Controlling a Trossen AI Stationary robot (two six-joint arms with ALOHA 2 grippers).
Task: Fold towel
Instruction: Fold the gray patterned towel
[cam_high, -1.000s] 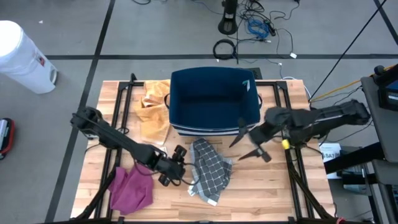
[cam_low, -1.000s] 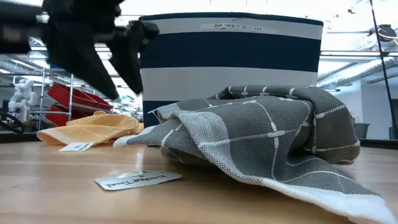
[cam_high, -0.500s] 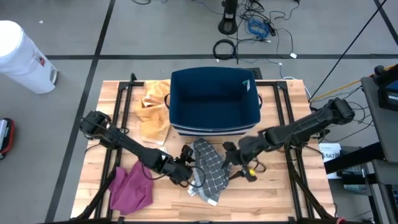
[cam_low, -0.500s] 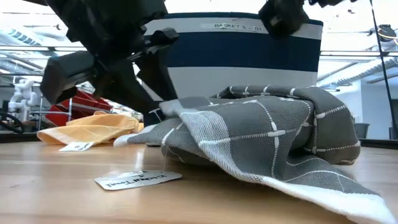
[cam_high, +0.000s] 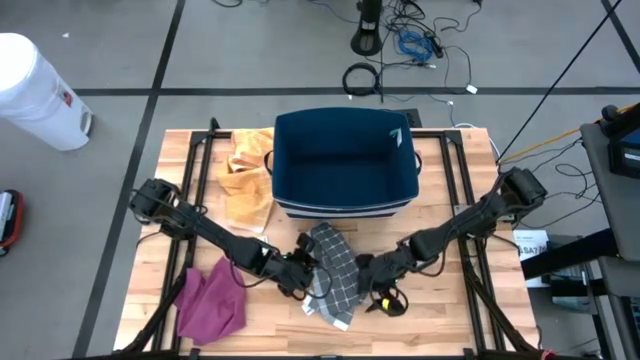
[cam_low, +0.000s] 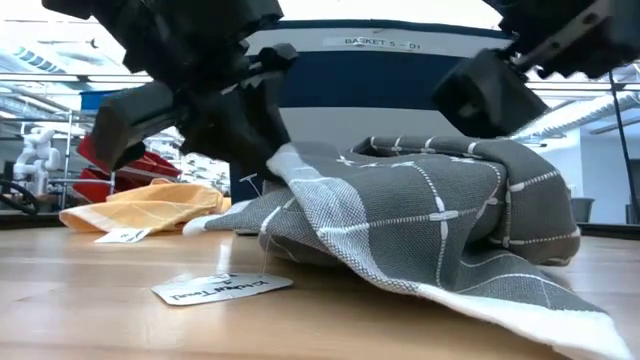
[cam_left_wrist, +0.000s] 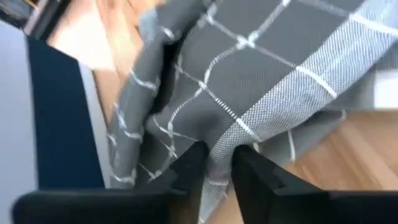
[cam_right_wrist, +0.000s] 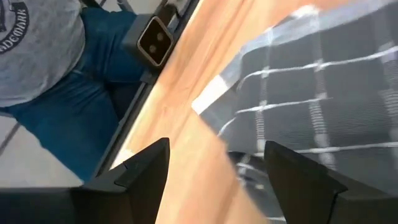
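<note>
The grey checked towel (cam_high: 337, 270) lies crumpled on the wooden table, just in front of the navy basket (cam_high: 345, 160). My left gripper (cam_high: 303, 272) is at the towel's left edge and is shut on the cloth (cam_left_wrist: 219, 155). My right gripper (cam_high: 370, 282) stands open at the towel's right side, slanting down. In the right wrist view its fingers (cam_right_wrist: 146, 165) are spread wide, and a corner of the towel (cam_right_wrist: 298, 93) lies on the wood ahead of them. I see no touch there. My left gripper pinches a bunched part of the towel at its left edge (cam_left_wrist: 221, 146) between its two fingers (cam_left_wrist: 193, 168). It comes slanting down from the table's left. The pinched edge (cam_low: 288, 158) is raised a little, and the rest of the towel lies slack on the table.
A yellow cloth (cam_high: 245, 180) lies left of the basket. A magenta cloth (cam_high: 212, 305) lies at the near left. A paper tag (cam_low: 220, 288) lies on the wood in front of the towel. A person in jeans (cam_right_wrist: 62, 81) stands just past the table's near edge.
My left gripper has moved right to the towel's left edge, shut on it and raised that edge slightly. My right gripper has come down and toward the near left, from beside the basket to the towel's right side, rolling as it went and staying open.
</note>
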